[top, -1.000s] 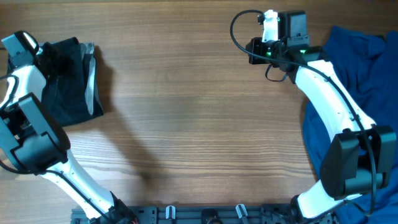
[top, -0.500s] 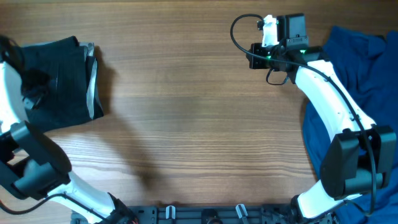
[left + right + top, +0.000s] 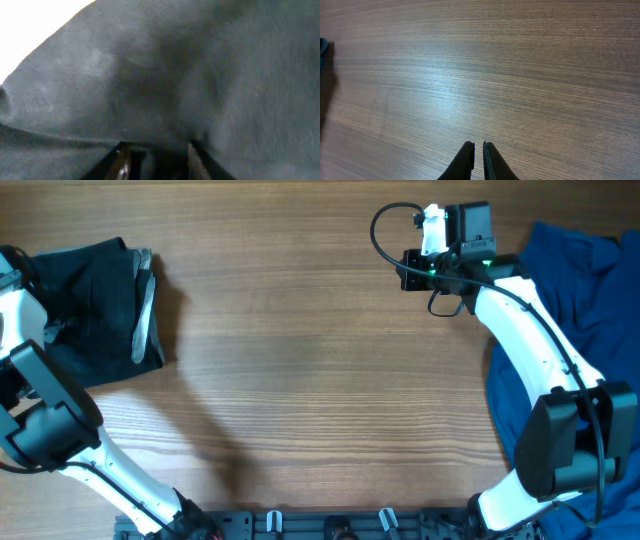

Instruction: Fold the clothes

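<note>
A folded black garment (image 3: 95,300) with a grey edge lies at the table's far left. My left gripper (image 3: 52,330) is down on its lower left part. In the left wrist view, dark fabric (image 3: 190,75) fills the frame and my left gripper (image 3: 157,150) has its fingers apart against the cloth. A crumpled blue garment (image 3: 590,300) lies at the right edge. My right gripper (image 3: 408,265) hovers over bare wood at the back, left of the blue garment. In the right wrist view, my right gripper (image 3: 478,146) is shut and empty.
The wooden table (image 3: 320,370) stretches between the two garments. The right arm's white links (image 3: 530,330) lie along the blue garment's left edge. A rail with clips (image 3: 330,525) runs along the front edge.
My left arm has swung from the garment's back left corner down to its lower left part. The right arm has not moved.
</note>
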